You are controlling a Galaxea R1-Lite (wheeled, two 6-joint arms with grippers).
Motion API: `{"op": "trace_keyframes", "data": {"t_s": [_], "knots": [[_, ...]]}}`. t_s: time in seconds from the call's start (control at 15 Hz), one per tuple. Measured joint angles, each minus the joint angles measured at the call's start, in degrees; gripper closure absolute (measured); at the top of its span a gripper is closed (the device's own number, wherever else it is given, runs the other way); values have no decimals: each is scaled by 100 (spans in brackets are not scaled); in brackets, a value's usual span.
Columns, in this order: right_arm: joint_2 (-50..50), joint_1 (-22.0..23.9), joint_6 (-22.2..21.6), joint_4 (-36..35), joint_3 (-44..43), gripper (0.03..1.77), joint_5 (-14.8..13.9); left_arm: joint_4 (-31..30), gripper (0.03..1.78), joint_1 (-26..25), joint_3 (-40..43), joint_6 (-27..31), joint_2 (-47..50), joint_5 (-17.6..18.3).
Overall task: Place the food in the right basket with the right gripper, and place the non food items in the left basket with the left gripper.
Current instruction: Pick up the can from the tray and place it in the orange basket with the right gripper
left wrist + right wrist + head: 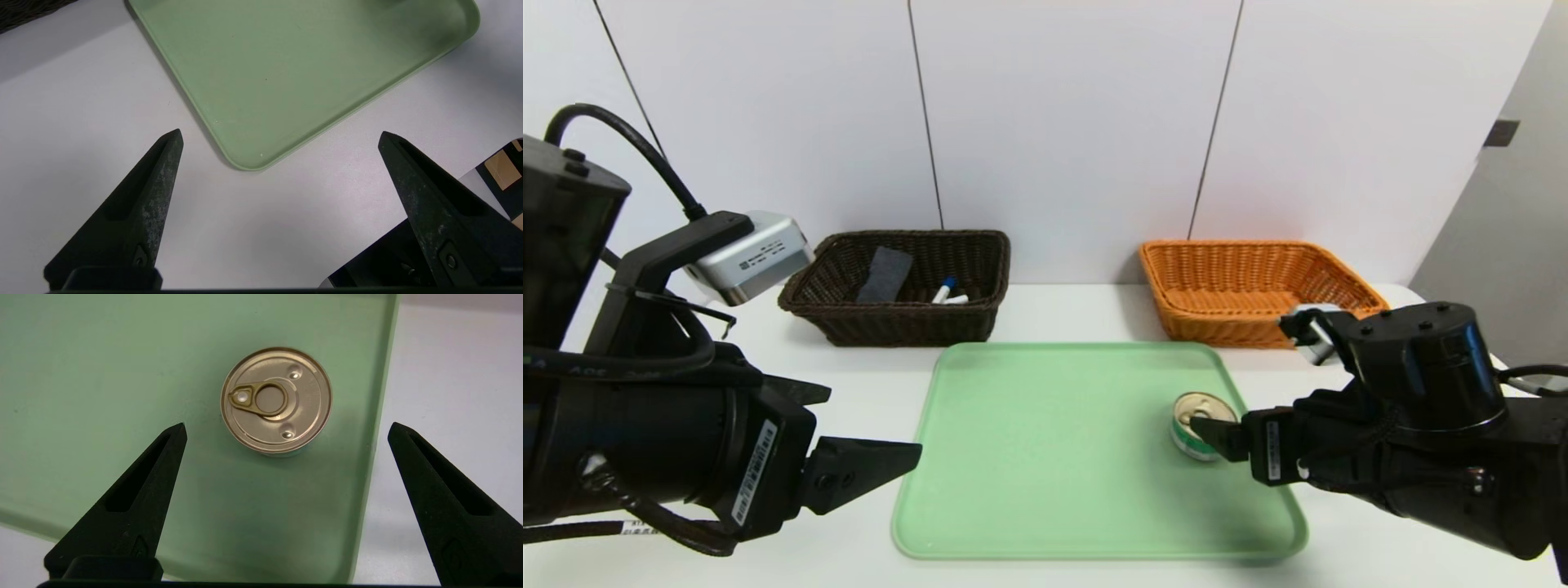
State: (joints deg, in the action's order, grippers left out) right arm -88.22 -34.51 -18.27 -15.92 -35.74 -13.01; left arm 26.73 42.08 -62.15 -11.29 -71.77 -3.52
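The left end effector (pixel 882 465) hangs idle by the green tray's (pixel 1045 539) near left corner, fingers spread and empty. Behind it, the dark brown basket (pixel 890 322) already holds the grey cloth (pixel 885 273) and both markers (pixel 947 292), so the non-food sorting looks done. The tin can (pixel 1199 425) sits on the tray's right side; the right end effector (pixel 286 428) hovers over it, fingers apart. The orange basket (pixel 1258 327) has yet to receive the can.

You see a metal tin can (pixel 276 399) with a glossy gold lid on a smooth, matt green plastic tray (pixel 1029 457). Both baskets, dark brown (pixel 907 322) and orange (pixel 1233 318), are rough woven wicker. The white surface (pixel 81 106) looks smooth; the cloth (pixel 885 273) matt grey.
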Motion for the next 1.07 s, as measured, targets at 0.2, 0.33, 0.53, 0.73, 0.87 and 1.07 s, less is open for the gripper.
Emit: {"op": "trace_keyframes", "data": {"t_s": [0.2,0.33,0.53,0.73,0.87,1.07], "knots": [[-234,-84,-33,-1,22,10,-9,0,12,-7,7,-6,-32,-2],[-328,-129,-13,-1,22,10,4,0,12,-7,7,-12,-54,-2],[-441,-250,22,-11,24,10,-22,0,12,-7,5,-15,-63,-11],[-508,-335,37,-15,-4,10,-38,0,12,-13,0,-21,-61,-13],[-552,-344,37,-12,-20,10,-38,0,12,-16,0,-32,-59,-22],[-596,-350,37,-12,-35,10,-118,0,12,-20,0,-43,-52,-24]]}}
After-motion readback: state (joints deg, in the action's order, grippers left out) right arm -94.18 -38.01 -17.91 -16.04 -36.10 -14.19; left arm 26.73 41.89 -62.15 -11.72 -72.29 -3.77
